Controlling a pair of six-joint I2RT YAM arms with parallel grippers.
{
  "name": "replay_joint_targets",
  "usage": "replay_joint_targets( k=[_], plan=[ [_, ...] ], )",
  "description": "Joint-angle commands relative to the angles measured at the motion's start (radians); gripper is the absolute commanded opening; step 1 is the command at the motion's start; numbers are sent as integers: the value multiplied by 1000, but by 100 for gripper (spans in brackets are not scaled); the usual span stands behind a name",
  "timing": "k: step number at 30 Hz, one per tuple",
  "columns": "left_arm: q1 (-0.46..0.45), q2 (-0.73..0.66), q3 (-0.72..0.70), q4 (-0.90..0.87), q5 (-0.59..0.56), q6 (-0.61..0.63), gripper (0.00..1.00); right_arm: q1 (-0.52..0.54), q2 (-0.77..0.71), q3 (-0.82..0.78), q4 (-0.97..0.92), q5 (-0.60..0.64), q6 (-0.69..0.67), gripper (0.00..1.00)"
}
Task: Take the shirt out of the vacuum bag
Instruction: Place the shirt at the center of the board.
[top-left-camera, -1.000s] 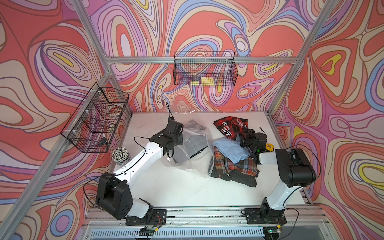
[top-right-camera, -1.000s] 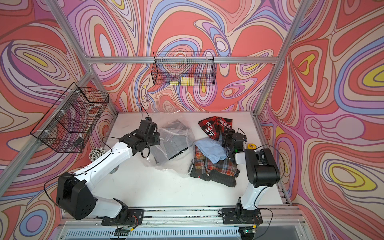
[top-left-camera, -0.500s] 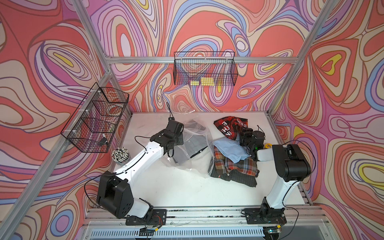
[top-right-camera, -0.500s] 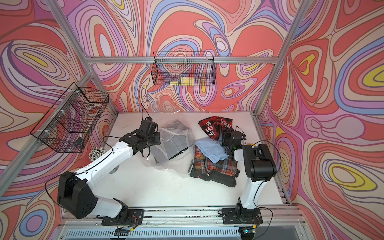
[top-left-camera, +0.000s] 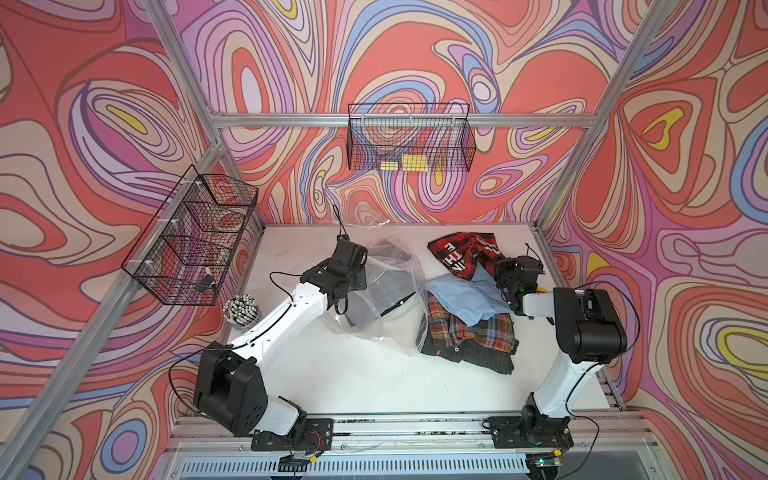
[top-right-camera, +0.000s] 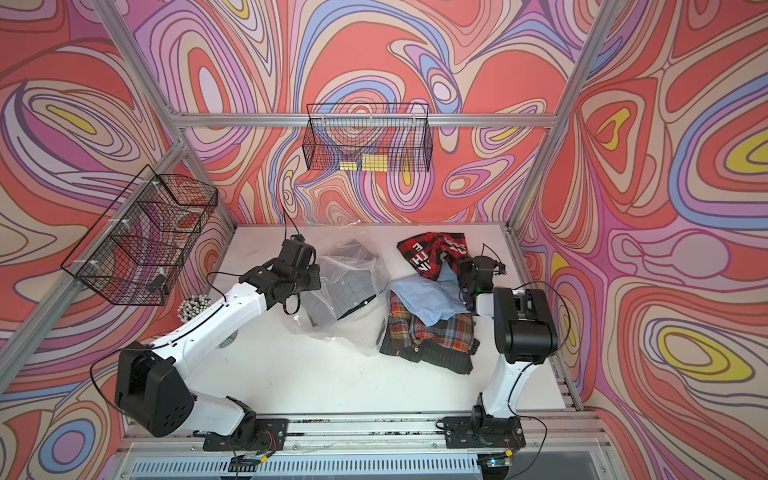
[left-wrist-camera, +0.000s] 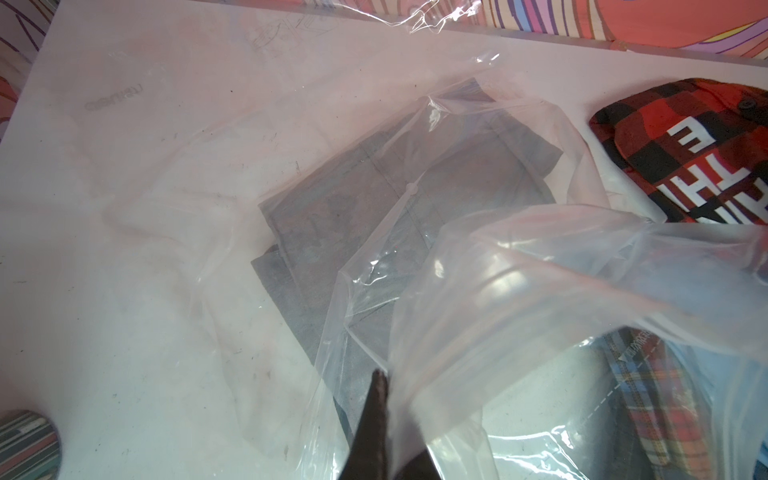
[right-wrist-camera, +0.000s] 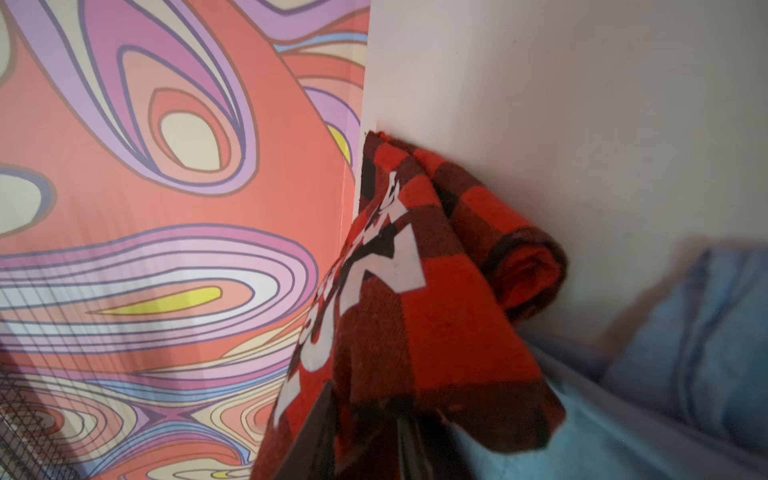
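On a white table (top-left-camera: 353, 386), a clear bag (top-left-camera: 395, 332) lies crumpled at centre, with a folded grey shirt (left-wrist-camera: 374, 199) inside it (seen through the film). The left gripper (left-wrist-camera: 379, 384) has its fingers pressed together on a fold of the bag's plastic. The right gripper (right-wrist-camera: 365, 432) sits at a red shirt (top-left-camera: 457, 253) near the bag. Cloth lies between its fingers, but whether they clamp it cannot be told.

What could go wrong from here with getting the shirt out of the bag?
1. The right gripper is at the red plaid shirt lying outside, while the grey shirt sits inside the vacuum bag: it may lift the wrong garment.
2. The left gripper pinches thin film only; it could slip.
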Motion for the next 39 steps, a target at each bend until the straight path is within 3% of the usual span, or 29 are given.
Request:
replay_joint_targets(
  k=[1,10,15,21,24,30,39],
  plan=[
    [7,-3,6,-12,-1,10,0,-48,15,22,-79,-26,-85,26],
    [7,0,8,-11,1,7,0,-79,-75,189,-385,-10,-369,27],
    [6,-2,9,-11,2,6,0,-78,-60,298,-504,-100,-463,33],
    [5,-7,4,-9,0,6,0,-60,-126,357,-647,52,-653,32],
    [6,-6,5,-7,9,3,0,-60,-135,341,-630,-14,-644,38],
    [7,-6,4,-11,10,0,0,-37,-11,370,-428,-321,-494,50],
    [8,8,6,-7,15,2,0,15,227,549,-303,-449,-388,50]
  ],
)
